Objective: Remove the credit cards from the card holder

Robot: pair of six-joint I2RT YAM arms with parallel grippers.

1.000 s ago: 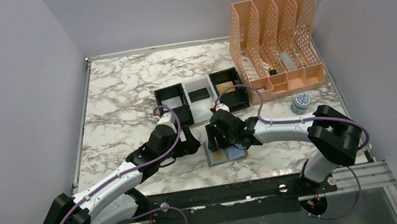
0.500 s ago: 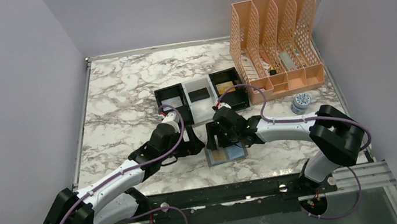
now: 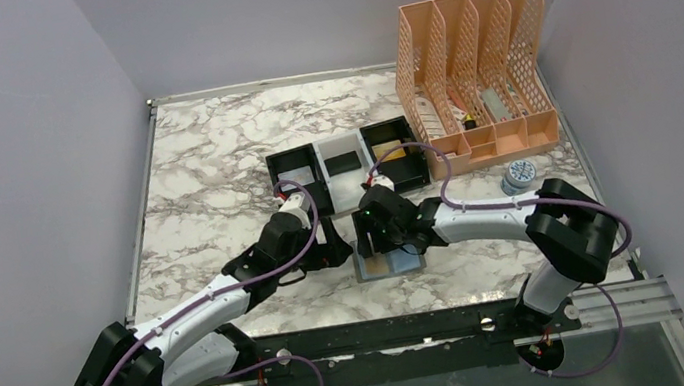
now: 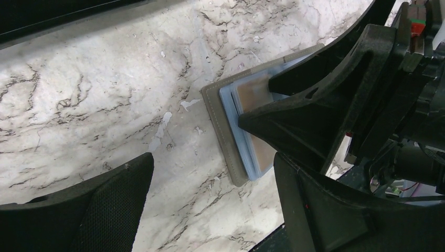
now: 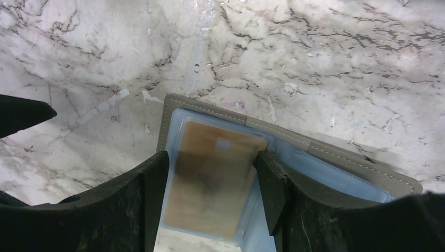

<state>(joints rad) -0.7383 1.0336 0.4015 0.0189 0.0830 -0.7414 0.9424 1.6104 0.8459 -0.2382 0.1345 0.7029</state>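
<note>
Marble table (image 3: 214,171), grey-veined and glossy, same as 1 second ago. Peach mesh rack (image 3: 476,63) at upper right and the black-and-white 3-bin tray (image 3: 345,167) at centre haven't budged. The right gripper (image 5: 211,157) has barely moved, its matte black fingers spread astride the card, not visibly clamping. The left gripper (image 4: 212,163) gapes wide over marble. The card holder (image 4: 220,131) lies open and flat at lower centre, with a stitched taupe rim and blue sleeve. The gold credit card (image 5: 215,173) sits inside.

White-and-grey marbled worktop (image 3: 212,161), grey-taupe card holder (image 5: 315,167) lined blue-grey, gold-yellow credit card (image 5: 212,178), peach mesh rack (image 3: 470,54), black-and-white tray (image 3: 343,193)
</note>
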